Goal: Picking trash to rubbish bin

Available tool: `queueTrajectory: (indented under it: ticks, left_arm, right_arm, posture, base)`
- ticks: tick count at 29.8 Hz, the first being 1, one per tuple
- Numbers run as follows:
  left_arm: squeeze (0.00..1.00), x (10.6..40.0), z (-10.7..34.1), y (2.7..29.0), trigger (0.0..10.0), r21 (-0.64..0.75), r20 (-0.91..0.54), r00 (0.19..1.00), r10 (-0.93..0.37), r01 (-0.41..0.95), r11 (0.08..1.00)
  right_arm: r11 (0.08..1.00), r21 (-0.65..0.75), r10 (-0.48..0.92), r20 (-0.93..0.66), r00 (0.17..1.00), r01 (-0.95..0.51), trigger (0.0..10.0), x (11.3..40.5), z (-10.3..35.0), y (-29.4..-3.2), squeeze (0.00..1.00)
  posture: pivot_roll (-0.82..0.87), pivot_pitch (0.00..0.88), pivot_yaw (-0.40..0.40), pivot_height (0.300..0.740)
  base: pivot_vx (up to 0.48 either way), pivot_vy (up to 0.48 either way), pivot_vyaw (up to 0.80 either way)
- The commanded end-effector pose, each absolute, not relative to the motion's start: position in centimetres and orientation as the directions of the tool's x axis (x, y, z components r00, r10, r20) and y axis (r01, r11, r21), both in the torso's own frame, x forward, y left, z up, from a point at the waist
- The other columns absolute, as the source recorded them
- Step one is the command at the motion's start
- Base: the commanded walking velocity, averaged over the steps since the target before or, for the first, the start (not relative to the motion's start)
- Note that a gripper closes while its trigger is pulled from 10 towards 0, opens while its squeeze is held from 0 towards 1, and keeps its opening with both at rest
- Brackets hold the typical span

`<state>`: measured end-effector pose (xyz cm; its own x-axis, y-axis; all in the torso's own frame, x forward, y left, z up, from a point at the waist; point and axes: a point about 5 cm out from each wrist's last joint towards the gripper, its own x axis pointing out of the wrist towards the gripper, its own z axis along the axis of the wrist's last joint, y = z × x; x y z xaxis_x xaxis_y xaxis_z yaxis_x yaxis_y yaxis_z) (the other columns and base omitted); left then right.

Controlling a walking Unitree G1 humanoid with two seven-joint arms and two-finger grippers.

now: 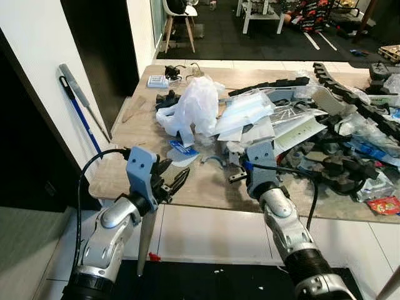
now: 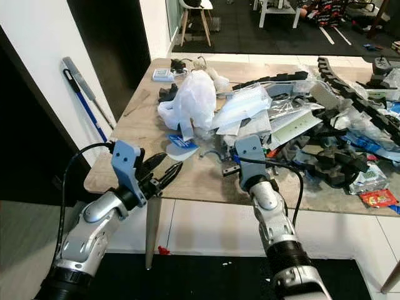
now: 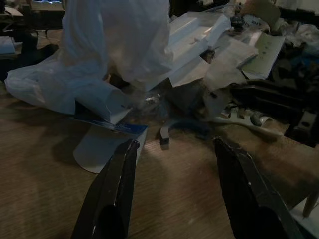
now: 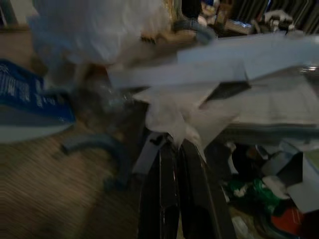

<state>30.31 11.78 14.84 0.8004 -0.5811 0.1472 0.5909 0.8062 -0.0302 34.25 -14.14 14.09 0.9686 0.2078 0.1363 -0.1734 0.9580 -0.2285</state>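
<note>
From my seat both silver arms are stretched forward. My left gripper (image 1: 172, 181) sits low on the left with its two black fingers (image 3: 112, 191) spread wide apart. My right gripper (image 4: 180, 149) is further in, wrist angled forward, with its fingers (image 4: 164, 194) pressed together, pretty much touching.

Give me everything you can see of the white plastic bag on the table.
The white plastic bag is thin, crinkled and slightly see-through, bunched into an upright mound on the wooden table, toward its left side. Its lower folds spread onto the tabletop. It leans against a pile of white papers and packets on its right, and a blue-and-white wrapper lies at its near edge. The left gripper hovers open in front of it, not touching it.
</note>
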Motion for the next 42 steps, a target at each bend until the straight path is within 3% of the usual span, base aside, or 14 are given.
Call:
queueTrajectory:
  ticks: [1, 9, 14, 16, 17, 26, 42]
  left_arm:
    - [0.00, 30.4, 14.8, 12.0, 10.0, -0.066, 0.157, 0.814, -0.559, 0.574, 0.817]
    - [0.00, 30.9, 15.1, 13.7, 10.0, -0.080, 0.191, 0.884, -0.428, 0.448, 0.890]
    - [0.00, 31.2, 15.0, 14.4, 10.0, -0.046, 0.191, 0.913, -0.360, 0.374, 0.926]
    - [0.00, 31.2, 15.3, 14.8, 10.0, -0.042, 0.212, 0.929, -0.303, 0.318, 0.947]
    - [0.00, 31.3, 15.4, 14.9, 10.0, -0.051, 0.218, 0.934, -0.284, 0.301, 0.952]
    - [0.00, 30.9, 15.8, 14.4, 10.0, -0.053, 0.246, 0.927, -0.282, 0.303, 0.951]
    - [0.00, 31.5, 16.6, 13.5, 10.0, -0.034, 0.260, 0.929, -0.263, 0.281, 0.959]
  right_arm:
    - [0.962, -0.213, 0.202, 0.136, 0.970, -0.170, 0.0, 33.9, 14.0, -13.9, 0.00]
    - [0.970, -0.156, 0.225, 0.273, 0.936, -0.187, 0.0, 31.9, 16.4, -11.8, 0.00]
    - [0.976, -0.148, 0.195, 0.277, 0.941, -0.159, 0.0, 31.5, 16.5, -12.1, 0.00]
    - [0.974, -0.162, 0.196, 0.279, 0.940, -0.155, 0.5, 31.4, 16.6, -12.1, 0.00]
    - [0.973, -0.176, 0.193, 0.273, 0.942, -0.148, 10.0, 31.4, 16.6, -12.2, 0.00]
    - [0.976, -0.200, 0.141, 0.279, 0.950, -0.087, 10.0, 31.3, 17.1, -13.0, 0.00]
    - [0.973, -0.211, 0.146, 0.260, 0.954, -0.091, 10.0, 31.2, 16.9, -12.9, 0.00]
  posture:
    - [-0.04, 0.097, 0.040, 0.740]
    - [-0.05, 0.089, 0.032, 0.740]
    - [-0.05, 0.082, 0.027, 0.740]
    - [-0.05, 0.080, 0.025, 0.740]
    - [-0.05, 0.078, 0.023, 0.740]
    - [-0.05, 0.066, 0.016, 0.740]
    - [-0.04, 0.061, 0.015, 0.740]
  base:
    - [0.000, 0.000, 0.00]
    - [0.000, 0.000, 0.00]
    - [0.000, 0.000, 0.00]
    - [0.000, 0.000, 0.00]
    - [0.000, 0.000, 0.00]
    - [0.000, 0.000, 0.00]
    - [0.000, 0.000, -0.76]
